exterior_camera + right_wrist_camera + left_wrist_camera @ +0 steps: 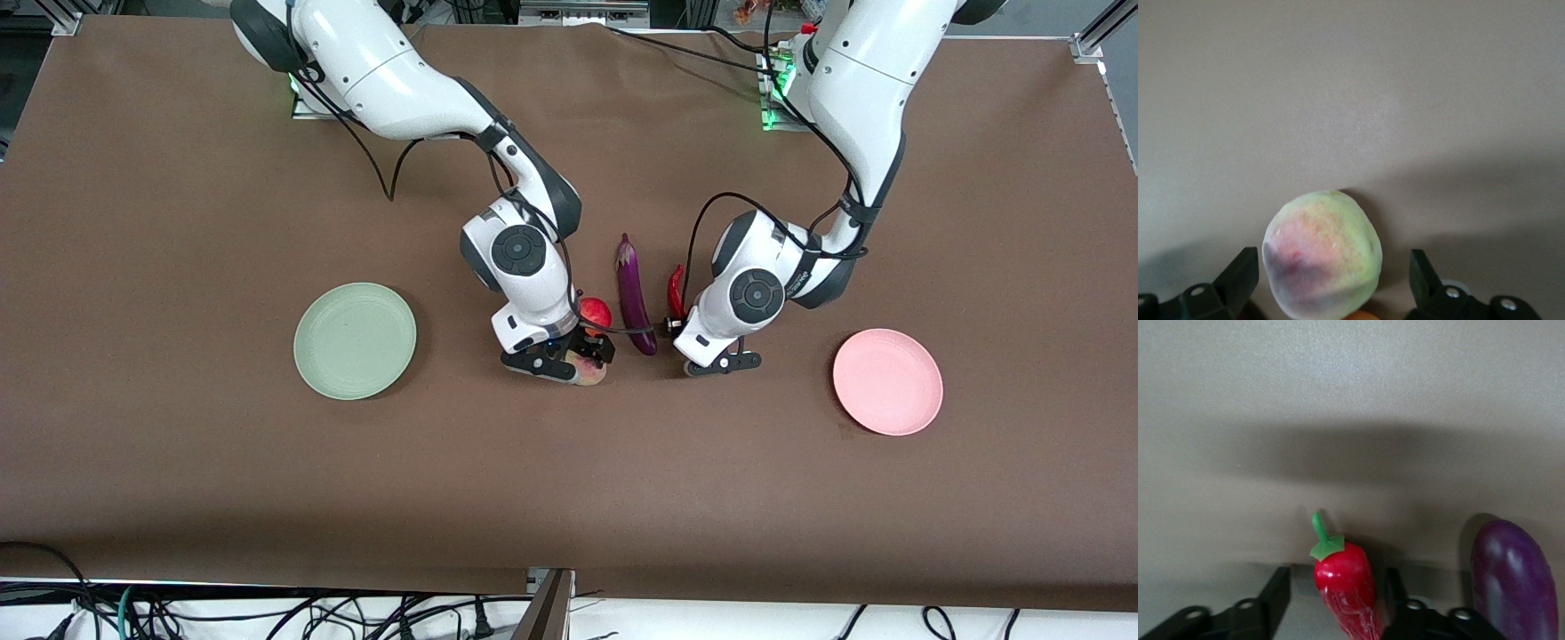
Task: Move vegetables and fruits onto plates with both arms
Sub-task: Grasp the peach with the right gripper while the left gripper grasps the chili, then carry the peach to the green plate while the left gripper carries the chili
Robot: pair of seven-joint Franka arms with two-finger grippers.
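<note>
A brown desk point(178, 462) seen from above, with two white robot arms reaching down to a cluster of produce at its middle. The left claw point(1338, 607) is down at the desk straddling the red chili point(1346, 590) — one finger to each side, with gaps showing, so nothing is pinched yet. The chili's long axis runs straight through the gap between the fingers, so they would meet across its narrow width; this is the relation the grasp depends on. The right claw point(1331, 283) is spread wide around the peach point(1323, 253), the fruit sitting between the fingers, with clear space showing on at least one side.

The purple eggplant point(635, 298) lies between the two claws, pointing from the arms' bases toward the front camera, with the chili just beside it toward the left arm's end. The red-orange fruit point(596, 312) sits touching or nearly touching the peach, farther from the front camera.

Count — two vegetables, two fruits, two plates, none yet moved. The green plate point(355, 340) lies toward the right arm's end, the pink plate point(887, 381) toward the left arm's end; both are empty. Each arm is nearer its own plate.
</note>
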